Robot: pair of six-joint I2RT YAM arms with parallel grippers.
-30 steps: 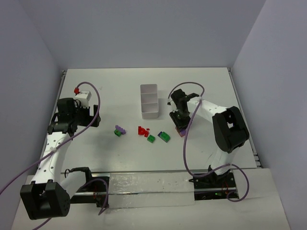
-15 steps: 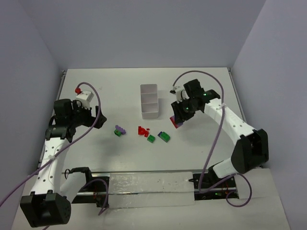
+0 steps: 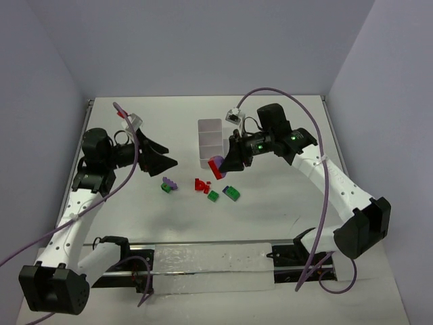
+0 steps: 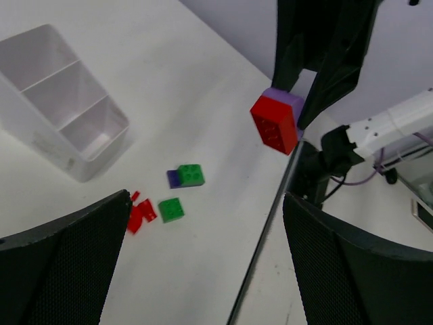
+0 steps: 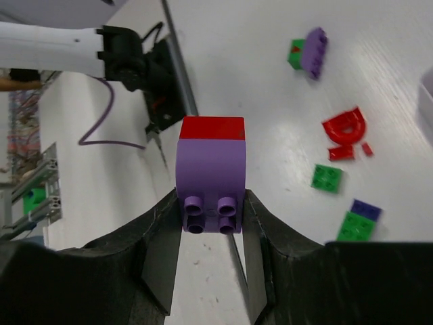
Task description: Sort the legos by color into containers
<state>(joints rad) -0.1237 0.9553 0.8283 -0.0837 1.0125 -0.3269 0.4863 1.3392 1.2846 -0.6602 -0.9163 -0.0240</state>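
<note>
Above table, by tray's near end: purple+red lego stack [image 3: 215,166], airborne — pinched betw. R gripper [image 3: 223,164] fingers.
Stack axis: runs along the fingers; red end outward twd tray [image 3: 201,143], purple studs back twd wrist.
L gripper [image 4: 206,203]: spread wide, holding nothing.
Done: nothing yet — all 3 compartments look empty.
Left: held stack + loose legos on table, i.e. purple/green pair [image 3: 168,183], red bits [image 3: 201,185], green brick [image 3: 213,196], green/blue pair [image 3: 231,193].

Only a sliver of the tray [image 5: 428,100] shows at the view's edge, to the right of the right hand [image 5: 211,203]. The red pieces [image 5: 345,127] ahead of it are easy to make out.
</note>
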